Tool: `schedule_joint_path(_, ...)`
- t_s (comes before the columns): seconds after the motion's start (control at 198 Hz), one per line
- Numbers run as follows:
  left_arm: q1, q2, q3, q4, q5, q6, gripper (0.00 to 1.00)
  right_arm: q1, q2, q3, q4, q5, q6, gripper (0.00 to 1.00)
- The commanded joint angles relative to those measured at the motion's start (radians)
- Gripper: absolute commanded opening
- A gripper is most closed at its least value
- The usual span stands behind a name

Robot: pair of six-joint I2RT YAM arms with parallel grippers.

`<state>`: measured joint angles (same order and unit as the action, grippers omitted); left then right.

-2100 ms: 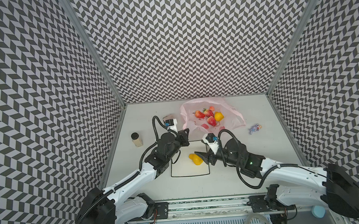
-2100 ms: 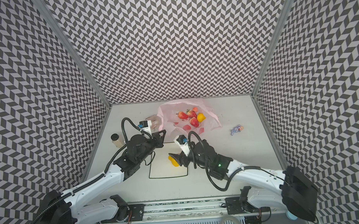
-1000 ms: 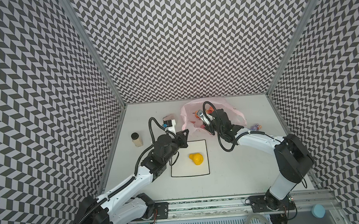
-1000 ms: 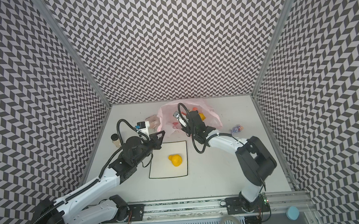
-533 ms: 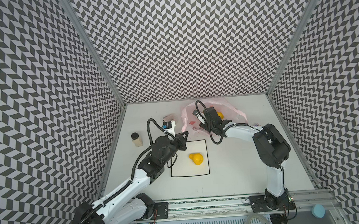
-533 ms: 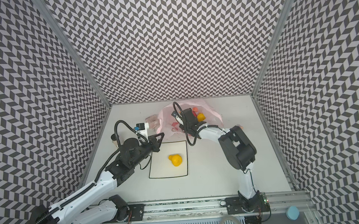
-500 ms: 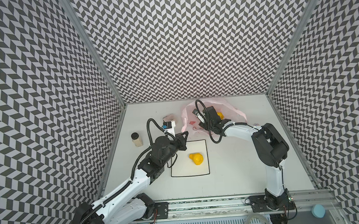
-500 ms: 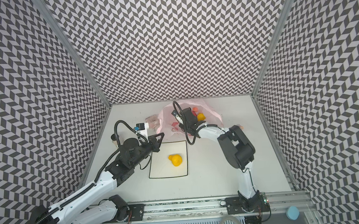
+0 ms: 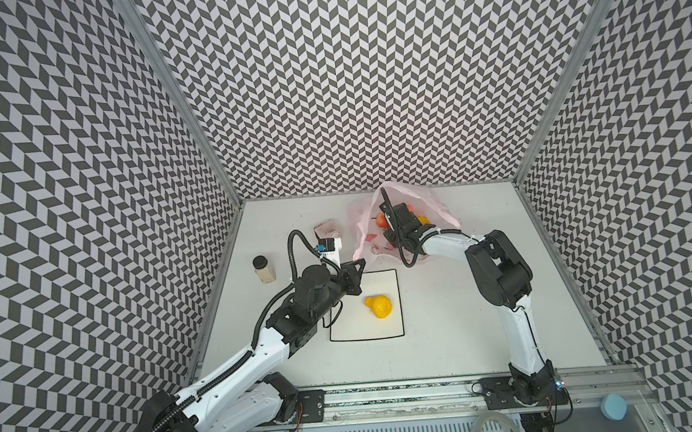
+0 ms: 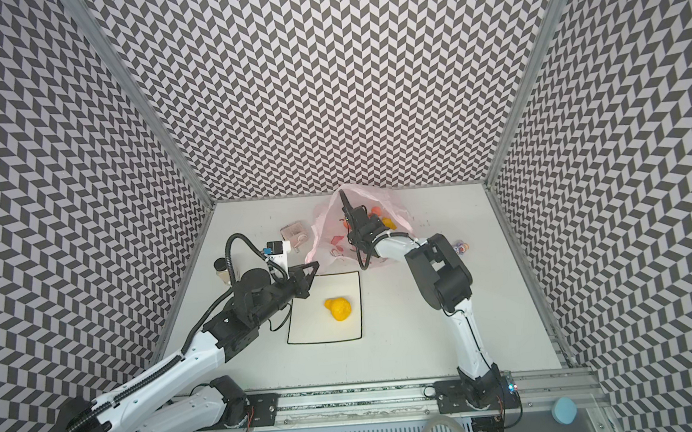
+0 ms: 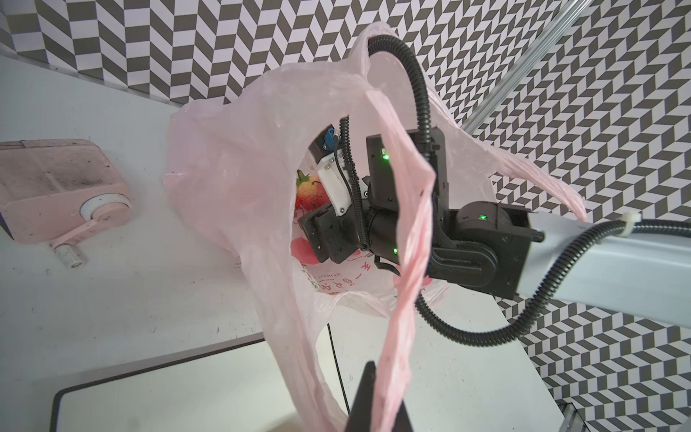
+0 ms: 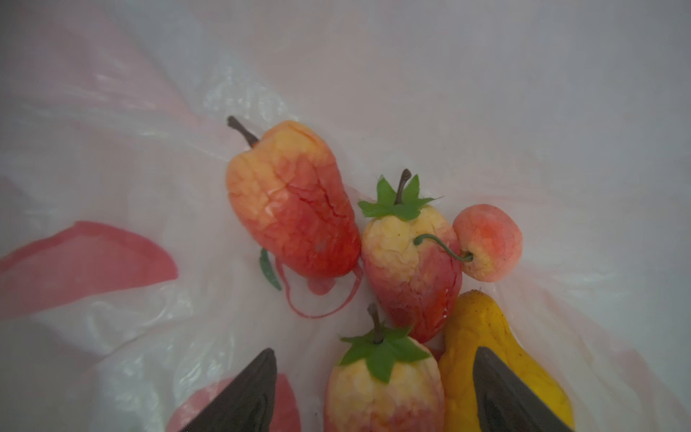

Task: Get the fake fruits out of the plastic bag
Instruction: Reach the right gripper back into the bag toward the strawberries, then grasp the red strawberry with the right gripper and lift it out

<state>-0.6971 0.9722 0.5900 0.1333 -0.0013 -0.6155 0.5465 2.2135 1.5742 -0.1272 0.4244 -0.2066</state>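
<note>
R gripper (image 12: 374, 351) inside thin translucent pink plastic bag (image 11: 224, 168), jaws spread astride red-yellow toy strawberry (image 12: 381, 385). Glossy yellow toy pear (image 12: 482, 329) by one finger, more toy fruits (image 12: 291, 202) ahead. L gripper (image 11: 370, 377) pinches bag handle; second yellow pear (image 9: 379, 306) outside, near it.

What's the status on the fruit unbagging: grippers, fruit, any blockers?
Left gripper shut on the bag handle, mouth held open. Right gripper open inside, straddling a strawberry. One pear out on the mat; five pieces in the bag. Second pear crowds the strawberry.

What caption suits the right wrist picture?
Open right gripper poised over a strawberry and yellow pear inside the plastic bag.
</note>
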Motion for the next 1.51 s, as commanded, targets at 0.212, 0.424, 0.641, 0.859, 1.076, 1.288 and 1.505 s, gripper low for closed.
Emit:
schedule_joint_path(0.212, -0.025, -0.014, -0.014, -0.021, 0.004, -0.016, 0.00, -0.014, 0.099, 0.108, -0.073, 0.013, 0.061, 0.74)
schedule_joint_path(0.424, -0.032, -0.007, -0.019, -0.013, -0.004, -0.027, 0.00, -0.017, 0.119, 0.127, -0.081, 0.022, 0.058, 0.65)
schedule_joint_path(0.641, -0.033, 0.007, -0.013, 0.004, -0.021, -0.028, 0.00, -0.017, 0.077, 0.107, -0.081, 0.001, 0.055, 0.39)
schedule_joint_path(0.859, -0.033, 0.040, -0.011, 0.041, -0.029, -0.045, 0.00, -0.008, -0.062, -0.014, -0.023, -0.064, 0.037, 0.30)
schedule_joint_path(1.076, -0.033, 0.061, -0.021, 0.087, -0.051, -0.095, 0.00, 0.010, -0.277, -0.235, 0.069, -0.273, -0.065, 0.31)
schedule_joint_path(1.288, -0.032, 0.097, -0.011, 0.126, -0.051, -0.109, 0.00, 0.031, -0.447, -0.352, 0.089, -0.415, -0.188, 0.31)
schedule_joint_path(1.505, -0.033, 0.131, 0.011, 0.134, -0.052, -0.089, 0.00, 0.036, -0.588, -0.375, 0.012, -0.563, -0.202, 0.30)
